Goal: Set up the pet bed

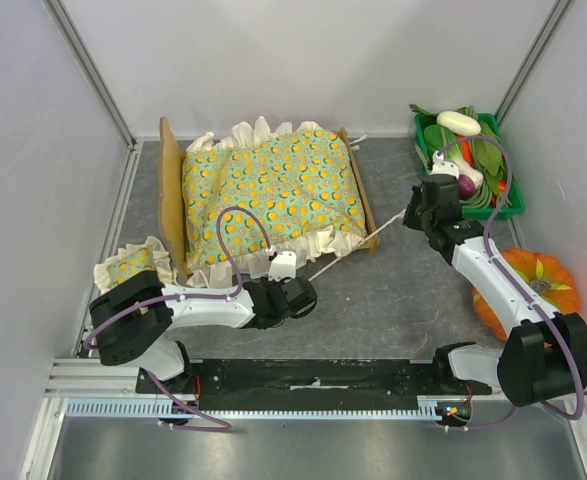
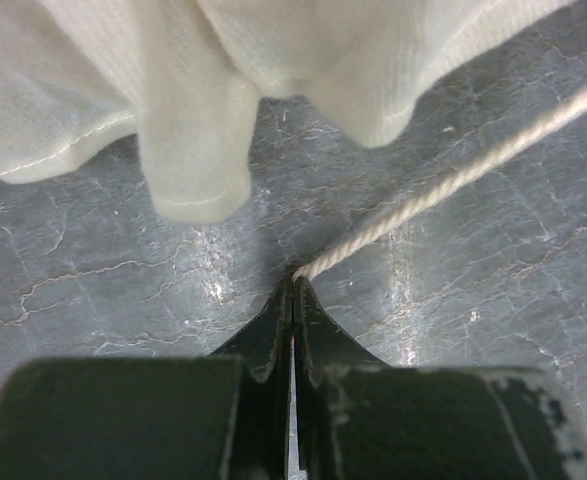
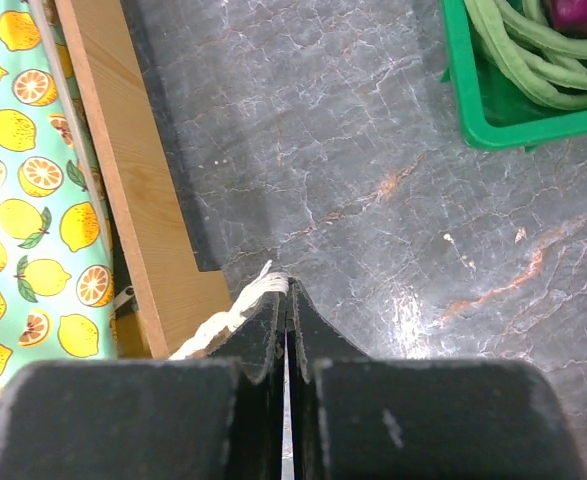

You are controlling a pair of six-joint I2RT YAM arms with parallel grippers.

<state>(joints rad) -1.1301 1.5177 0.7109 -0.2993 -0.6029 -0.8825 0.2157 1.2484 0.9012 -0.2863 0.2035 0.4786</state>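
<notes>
Currently the pet bed (image 1: 170,180) lies on the back-left part of the table (image 1: 393,300). Its long axis runs left to right, with the headboard toward the left edge. A printed cushion (image 1: 273,190) fills the frame.

1. Left gripper (image 2: 294,290): jaws pressed together on one end of a cream cord (image 1: 358,247). It sits just in front of the bed's near long side. The cushion's white frill hangs just beyond the fingertips.
2. Right gripper (image 3: 286,290): jaws pressed together on the other end of the cord. It sits off the bed's right (foot) end, between the bed and the green crate (image 1: 503,208). The wooden foot rail lies just to the left of its fingertips.
3. Cord: drawn straight between the two grippers. It runs diagonally from near-left to far-right, past the bed's near-right corner. Whether it touches or is tied to that corner cannot be determined.

The bed therefore lies behind and to the left of the cord line. The right arm is nearer the foot rail; the left arm is nearer the near side. Any coming move probably depends on guiding the cord relative to that near-right corner.
</notes>
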